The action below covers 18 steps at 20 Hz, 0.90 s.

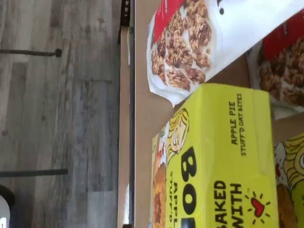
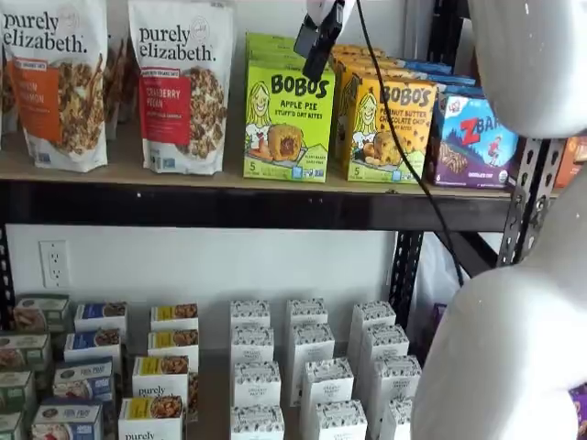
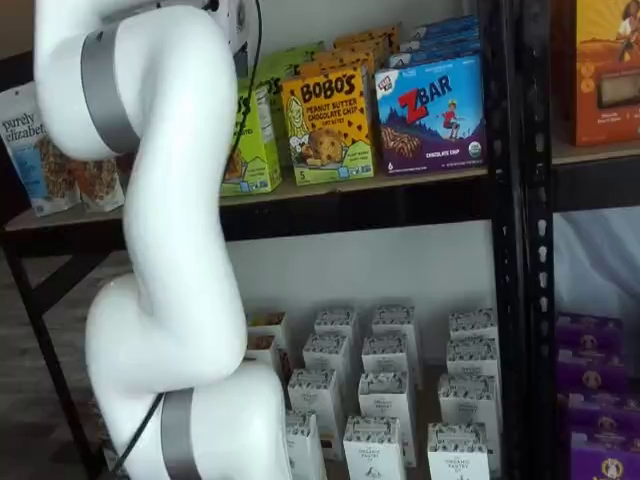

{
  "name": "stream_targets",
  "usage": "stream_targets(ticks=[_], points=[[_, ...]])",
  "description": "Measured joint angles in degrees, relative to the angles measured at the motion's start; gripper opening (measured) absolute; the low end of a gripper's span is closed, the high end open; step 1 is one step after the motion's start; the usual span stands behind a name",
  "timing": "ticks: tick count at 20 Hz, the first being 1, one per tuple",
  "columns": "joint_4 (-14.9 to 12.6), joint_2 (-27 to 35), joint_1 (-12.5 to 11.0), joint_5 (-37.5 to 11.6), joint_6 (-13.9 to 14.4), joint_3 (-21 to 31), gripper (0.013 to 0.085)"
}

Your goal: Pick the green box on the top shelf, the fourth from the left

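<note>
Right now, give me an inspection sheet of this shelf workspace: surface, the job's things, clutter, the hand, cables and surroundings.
Surface: the top shelf is a tan board on a black front beam, fully stocked.
Job's things: the green box stands upright at the shelf's front edge, untouched, with more green cartons behind it.
Clutter: a cranberry granola bag on one side, a yellow-orange Bobo's box close on the other, then a blue ZBar box.
Hand: the hand hangs above the green box's top edge; its black fingers show side-on, holding nothing.
Cables: a black cable drops from the hand across the yellow-orange box.
Surroundings: small white cartons on the lower shelf; a wall outlet.
</note>
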Motion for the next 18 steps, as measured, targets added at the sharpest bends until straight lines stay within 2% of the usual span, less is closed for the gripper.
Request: stream_targets(ticks=[9,18], points=[[-2.2,2.2,0.7,0.2,-0.1,-0.7,0.085],[-3.8,1.9,1.8,-1.3,0.2,2.1,0.085]])
